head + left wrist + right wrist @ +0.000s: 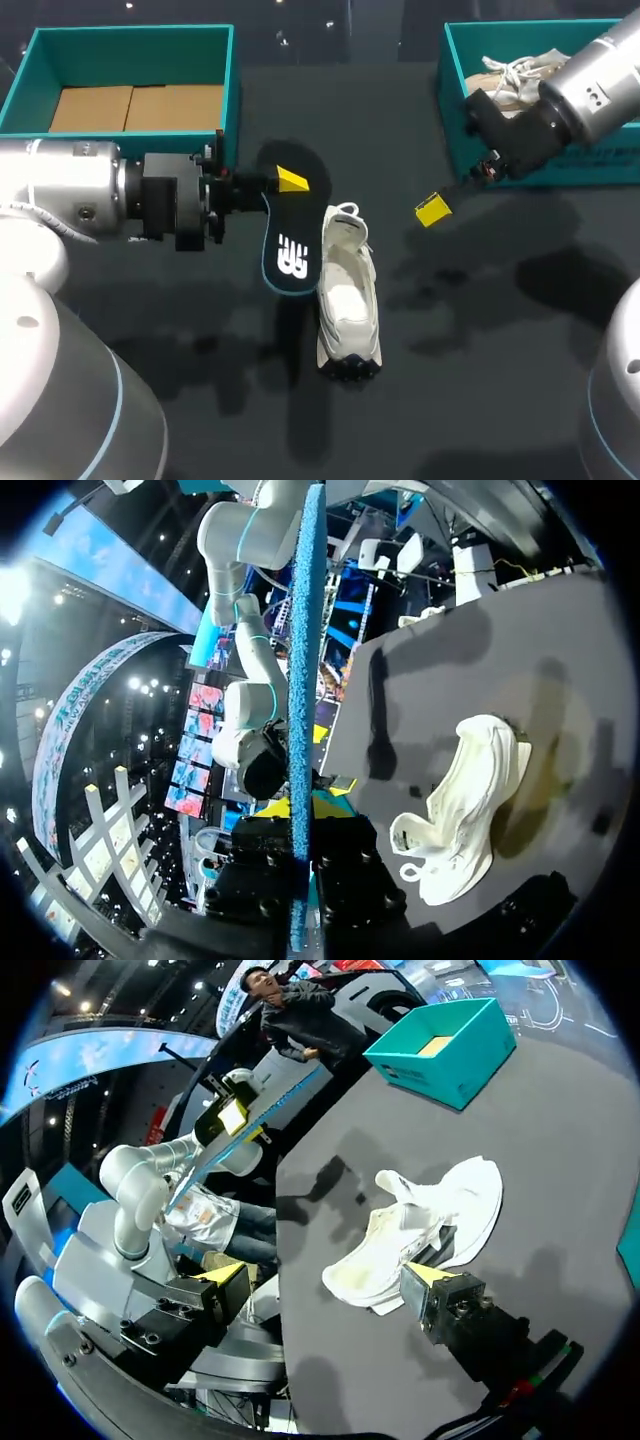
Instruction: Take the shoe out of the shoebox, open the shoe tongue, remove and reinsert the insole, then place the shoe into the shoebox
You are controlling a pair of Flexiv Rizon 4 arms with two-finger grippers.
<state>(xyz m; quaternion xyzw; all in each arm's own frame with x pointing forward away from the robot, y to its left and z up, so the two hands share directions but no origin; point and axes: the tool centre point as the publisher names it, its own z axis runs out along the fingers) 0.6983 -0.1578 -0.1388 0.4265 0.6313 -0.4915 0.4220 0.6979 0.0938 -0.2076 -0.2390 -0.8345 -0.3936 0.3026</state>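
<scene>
Left arm [90,195]: it enters from the table's left edge and lies level above the surface, wrist pointing toward the middle. The left gripper [283,183] is clamped on the insole [290,245], one finger on each face. In the left wrist view the insole stands edge-on between the fingers, blue rim outward. The insole is held clear of the table [480,350], with its free end just beside the shoe.

Right arm [585,90]: it enters from the far right corner and slopes down toward the middle, passing over the front wall of the right box. The right gripper [325,1278] hangs above bare table between that box and the shoe. Its fingers stand apart with nothing between them.

Item count:
- Insoles: one, dark with a white mark, in the left gripper.
- Shoes: two. One white shoe [347,295] lies near the table's middle with its opening spread, beside the insole. A second shoe [510,75] lies inside the right box.
- Boxes: two, both teal. The left box [228,90] stands at the far left corner and shows a brown cardboard floor. The right box [452,110] stands at the far right corner.
</scene>
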